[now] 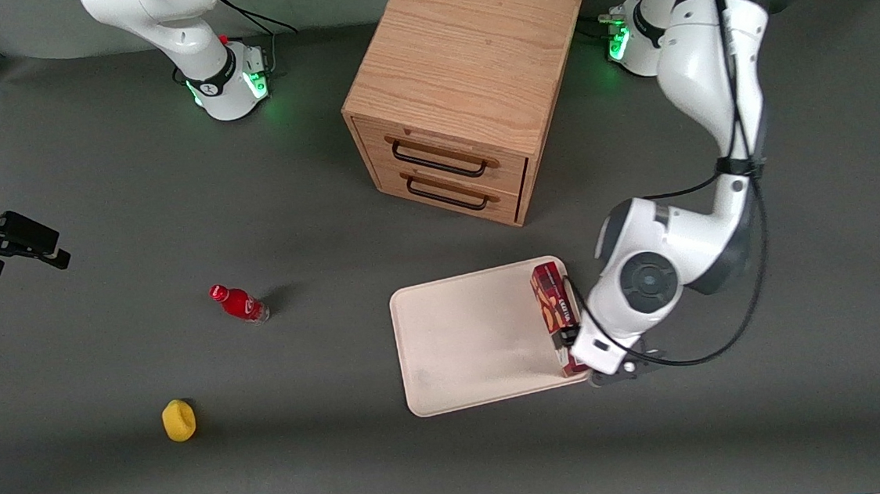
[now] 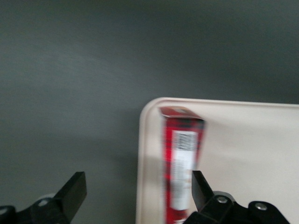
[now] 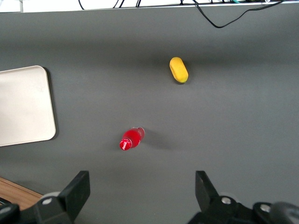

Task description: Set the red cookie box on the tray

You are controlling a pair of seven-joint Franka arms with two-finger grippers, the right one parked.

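The red cookie box (image 1: 551, 306) lies flat on the cream-white tray (image 1: 471, 339), along the tray's edge toward the working arm's end. In the left wrist view the box (image 2: 182, 158) shows its red plaid side and white label patch, just inside the tray's rim (image 2: 145, 154). My left gripper (image 1: 575, 340) hovers over the end of the box nearer the front camera. In the left wrist view the gripper (image 2: 136, 186) is open. The box lies between its fingers, close beside one finger (image 2: 198, 186), while the other finger is over the bare table. The wrist hides part of the near half of the box in the front view.
A wooden two-drawer cabinet (image 1: 467, 88) stands farther from the front camera than the tray. A small red bottle (image 1: 239, 303) and a yellow object (image 1: 179, 421) lie toward the parked arm's end of the table. Both also show in the right wrist view, bottle (image 3: 131, 138) and yellow object (image 3: 178, 69).
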